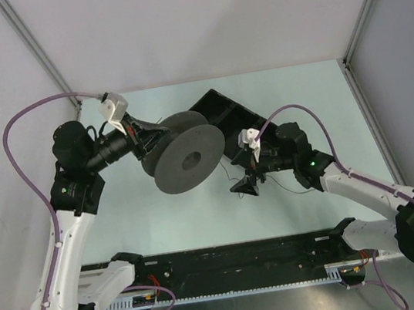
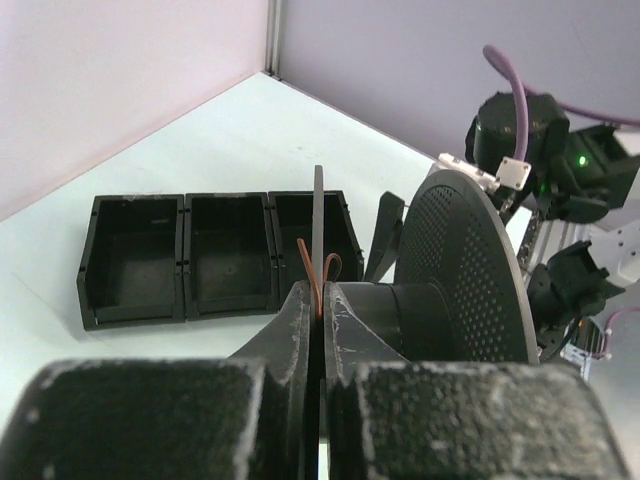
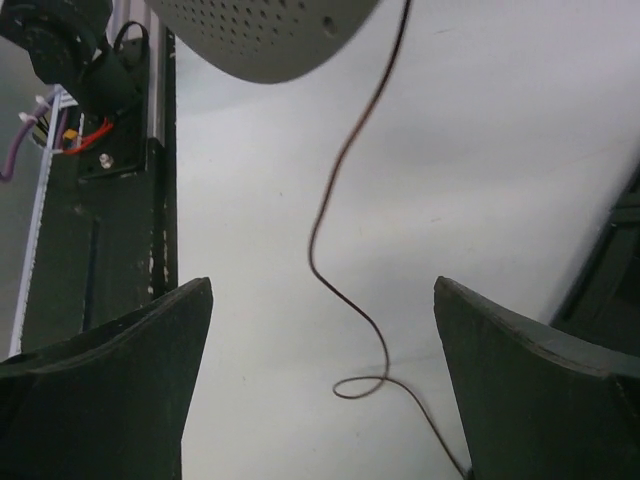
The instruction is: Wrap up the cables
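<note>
Grips the spool (image 1: 192, 161) in the left gripper (image 1: 152, 141), jaws pressed shut on the thin edge of one flange, lifting it off the table (image 1: 162, 216) with the axle about level. Probably held so to leave the drum bare and reachable from the side. Pins, by the look of the left wrist view, a reddish-brown loop of the cable (image 2: 318, 272) right at the closed fingers (image 2: 292, 330), likely as an anchor for winding. Hard to follow from there; seen again in the right wrist view dangling below the spool and running on past a small curl, apparently on the table, between the prongs of the right gripper (image 3: 322, 300). Hovers wide open there, holding nothing, pointed nearly level above that slack, seemingly placed to pinch the cable and lead it round the drum. Behind the spool, a row of black bins (image 2: 135, 312), empty as far as can be seen; along the near edge, a dark rail (image 1: 238, 259). In the way: the broad far flange, set between the right gripper and the drum. Also a risk: so thin a strand, easy to miss or snag.
</note>
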Robot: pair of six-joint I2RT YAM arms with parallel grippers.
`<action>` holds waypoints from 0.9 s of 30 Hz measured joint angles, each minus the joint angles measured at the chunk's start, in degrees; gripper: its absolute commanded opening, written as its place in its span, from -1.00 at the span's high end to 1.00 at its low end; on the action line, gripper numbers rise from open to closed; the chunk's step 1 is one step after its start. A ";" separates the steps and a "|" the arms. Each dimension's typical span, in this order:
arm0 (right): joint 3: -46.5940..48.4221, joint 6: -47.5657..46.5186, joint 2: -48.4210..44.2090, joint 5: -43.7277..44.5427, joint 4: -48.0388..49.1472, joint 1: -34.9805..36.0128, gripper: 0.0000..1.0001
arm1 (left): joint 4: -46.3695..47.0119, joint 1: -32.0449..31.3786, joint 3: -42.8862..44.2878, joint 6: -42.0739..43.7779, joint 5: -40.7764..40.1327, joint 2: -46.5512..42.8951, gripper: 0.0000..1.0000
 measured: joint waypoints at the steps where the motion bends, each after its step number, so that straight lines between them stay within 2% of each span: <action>1: -0.24 1.03 0.61 0.52 1.88 0.74 -0.85 | 0.17 0.15 0.00 -1.03 -0.42 -0.02 1.00; 3: -0.70 3.23 1.88 1.66 5.55 2.16 -0.78 | 0.70 0.37 -0.04 -3.02 -1.51 -0.04 1.00; 6: -1.66 6.29 3.85 3.54 11.39 4.15 -0.49 | 1.64 0.46 -0.57 -5.70 -3.10 -0.28 1.00; 8: -2.34 7.72 4.96 5.14 14.43 5.38 -0.18 | 2.34 0.50 -0.92 -7.15 -3.91 -0.46 1.00; 13: -5.01 9.97 6.34 9.79 20.09 6.93 0.78 | 3.13 1.31 -1.20 -10.62 -6.19 -1.18 1.00; 14: -5.95 10.19 6.34 10.58 20.70 6.95 0.89 | 3.28 1.68 -1.20 -11.47 -6.80 -1.38 1.00; 17: -8.04 10.12 6.27 12.15 20.81 6.97 0.99 | 3.58 2.80 -1.20 -13.97 -8.72 -1.70 1.00; 27: -10.10 10.05 4.35 12.98 20.41 6.69 1.00 | 4.76 4.85 -1.16 -22.18 -13.86 -0.94 1.00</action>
